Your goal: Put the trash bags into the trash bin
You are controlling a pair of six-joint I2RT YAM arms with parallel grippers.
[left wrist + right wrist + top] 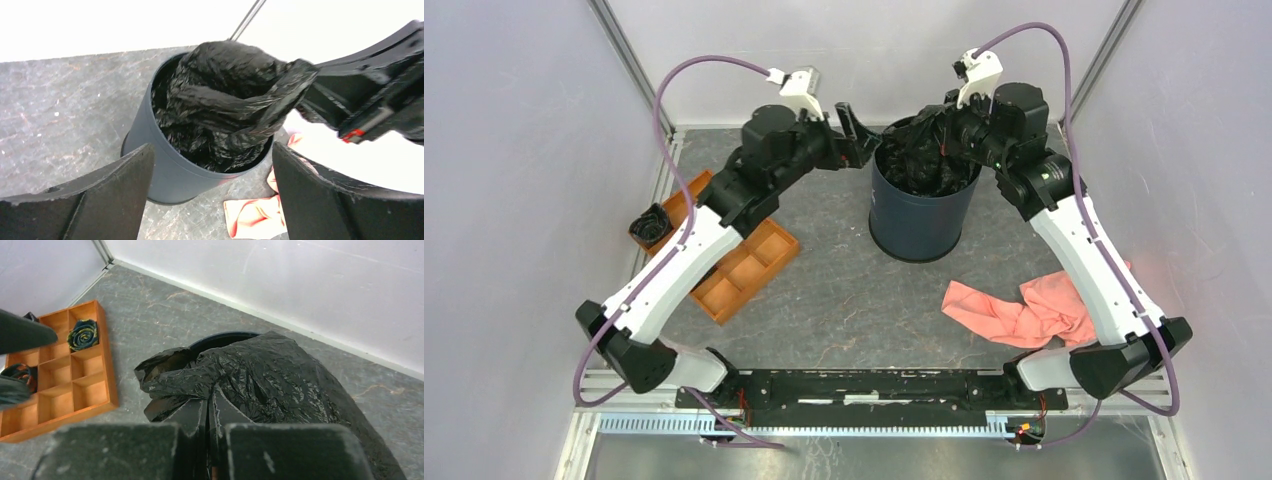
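The navy trash bin [921,222] stands at the back middle of the table, stuffed with black trash bags [929,160] that bulge above its rim. My right gripper [952,125] is shut on a fold of a trash bag [240,375] at the bin's far right rim. In the left wrist view the bag [225,100] is pulled up and rightward out of the bin [165,170]. My left gripper [860,132] is open and empty, just left of the bin's rim, jaws wide apart. A small black wad [651,222] lies at the tray's left end.
An orange compartment tray [744,262] lies left of the bin under my left arm; in the right wrist view [65,370] a rolled dark item sits in one cell. A pink cloth [1024,305] lies front right, beside my right arm. Enclosure walls stand close behind.
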